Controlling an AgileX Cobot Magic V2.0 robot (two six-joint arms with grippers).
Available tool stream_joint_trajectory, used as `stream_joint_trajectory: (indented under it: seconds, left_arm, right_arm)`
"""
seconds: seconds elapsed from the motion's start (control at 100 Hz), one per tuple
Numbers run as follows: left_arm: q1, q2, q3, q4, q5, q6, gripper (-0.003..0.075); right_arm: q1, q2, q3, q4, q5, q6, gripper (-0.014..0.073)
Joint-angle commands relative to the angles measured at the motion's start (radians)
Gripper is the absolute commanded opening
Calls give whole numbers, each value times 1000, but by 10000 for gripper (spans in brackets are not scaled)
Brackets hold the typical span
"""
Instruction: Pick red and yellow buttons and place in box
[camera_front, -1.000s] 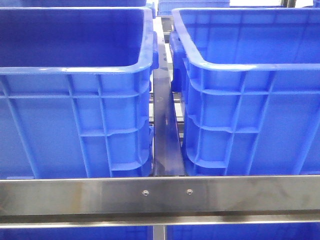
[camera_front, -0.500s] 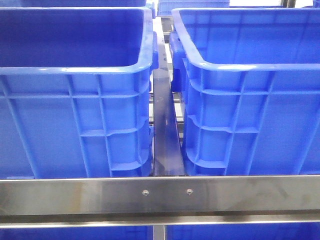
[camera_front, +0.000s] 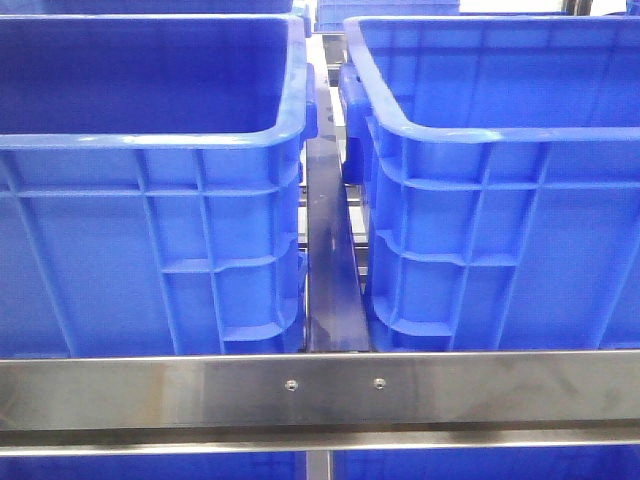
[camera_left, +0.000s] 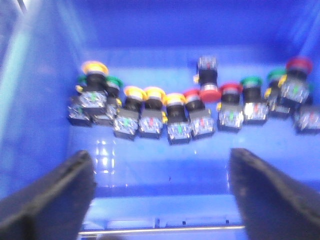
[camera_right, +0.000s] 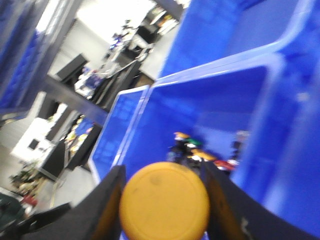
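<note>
In the left wrist view a row of push buttons lies on the floor of a blue bin (camera_left: 45, 100): yellow buttons (camera_left: 153, 94), red buttons (camera_left: 210, 93) and green buttons (camera_left: 250, 81) mixed together. My left gripper (camera_left: 160, 192) hangs above them, open and empty, with its dark fingers (camera_left: 55, 195) far apart. My right gripper (camera_right: 162, 197) is shut on a yellow button (camera_right: 164, 201), whose round cap faces the camera. It is held over the edge of a blue bin (camera_right: 210, 95) with more buttons (camera_right: 200, 152) at the bottom. Neither gripper shows in the front view.
The front view shows two tall blue bins, left (camera_front: 150, 210) and right (camera_front: 500, 200), with a dark rail (camera_front: 330, 260) in the gap between them and a steel bar (camera_front: 320, 390) across the front. Room clutter lies beyond the bins in the right wrist view.
</note>
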Motion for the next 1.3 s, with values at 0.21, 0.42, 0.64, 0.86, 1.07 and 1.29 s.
stream_joint_trajectory:
  seconds: [0.21,0.42,0.64,0.86,1.07,1.29]
  left_arm:
    - [5,-122,12,37,-69,-14,27]
    - [5,-122,12,43,-73,-14,-19]
    - [5,-122,12,57,-85,-14,-19]
    - [5,-122,12,57,-85,-14,-19]
    - [5,-122,12,57,-85,-14,-19]
    - [5,-122,12,57,-85,-14,-19]
  right_arm:
    - [-151,-43,-31,39,32,41,82]
    - [-200,-43,27,22,-134,72,82]
    - [-200,-21,84,86,-315,115,82]
    - [-198,77,81,189,-324,151,82]
    - [-198,206,81,189,-323,256,82]
    - [-198,297,63,189,-318,341,82]
